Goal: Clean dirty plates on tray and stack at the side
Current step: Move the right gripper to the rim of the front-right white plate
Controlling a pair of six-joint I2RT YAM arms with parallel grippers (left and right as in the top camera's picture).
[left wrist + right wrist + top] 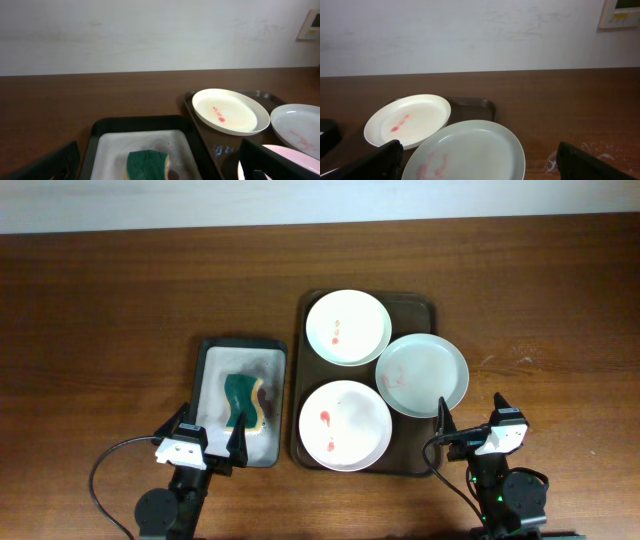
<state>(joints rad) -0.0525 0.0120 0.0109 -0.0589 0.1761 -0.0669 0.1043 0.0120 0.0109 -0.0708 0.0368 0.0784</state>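
Three white plates sit on the dark brown tray [420, 305]. The far plate [348, 327] has small red spots. The near plate [345, 425] has red smears. The right plate [422, 374] overhangs the tray's right rim and has a faint red smear. My left gripper [200, 442] is open and empty, near the front of the sponge tray. My right gripper [470, 423] is open and empty, just in front of the right plate [470, 152]. The far plate also shows in the left wrist view [230, 111] and in the right wrist view [407, 120].
A grey-white sponge tray [215, 360] with dark rim lies left of the brown tray and holds a green and yellow sponge [245, 402], also in the left wrist view [146, 165]. Wet marks [490, 362] lie on the wooden table right of the plates.
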